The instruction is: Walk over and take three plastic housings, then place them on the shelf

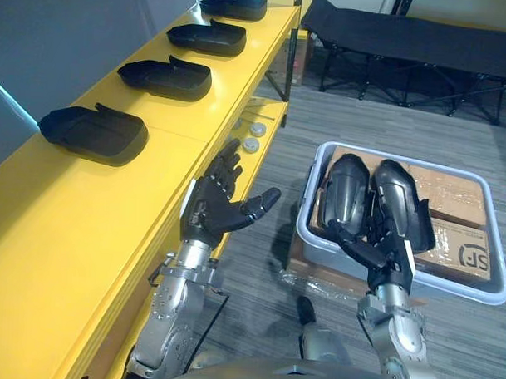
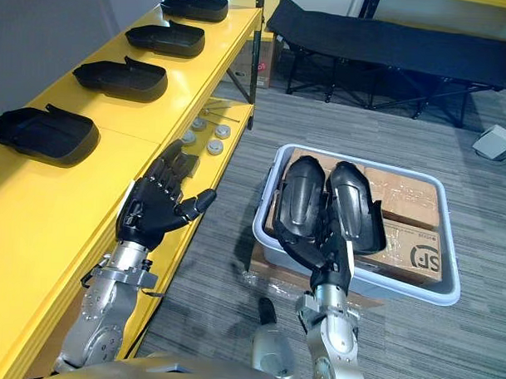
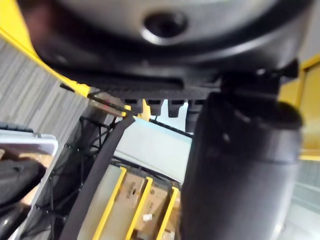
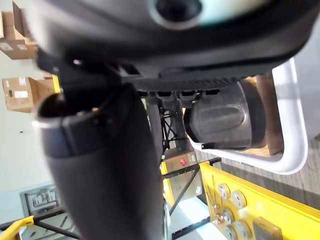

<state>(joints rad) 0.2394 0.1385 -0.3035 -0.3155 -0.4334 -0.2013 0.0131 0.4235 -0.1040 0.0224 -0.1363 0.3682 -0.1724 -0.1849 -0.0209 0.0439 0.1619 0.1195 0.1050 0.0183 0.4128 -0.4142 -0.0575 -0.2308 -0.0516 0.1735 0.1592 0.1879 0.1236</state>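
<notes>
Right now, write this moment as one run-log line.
left hand open beside shelf | right hand open over bin | two housings in bin | four housings on shelf

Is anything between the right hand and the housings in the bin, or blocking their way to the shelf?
Nothing visible. The open right hand sits at the near rim of the bin, right by the two uncovered housings. The near shelf top is bare; the left hand hovers open beside its edge.

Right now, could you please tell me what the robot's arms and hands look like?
The left arm and right arm are silver-grey, smooth metal. The left hand and right hand are black, with slim fingers and a thicker thumb.
</notes>
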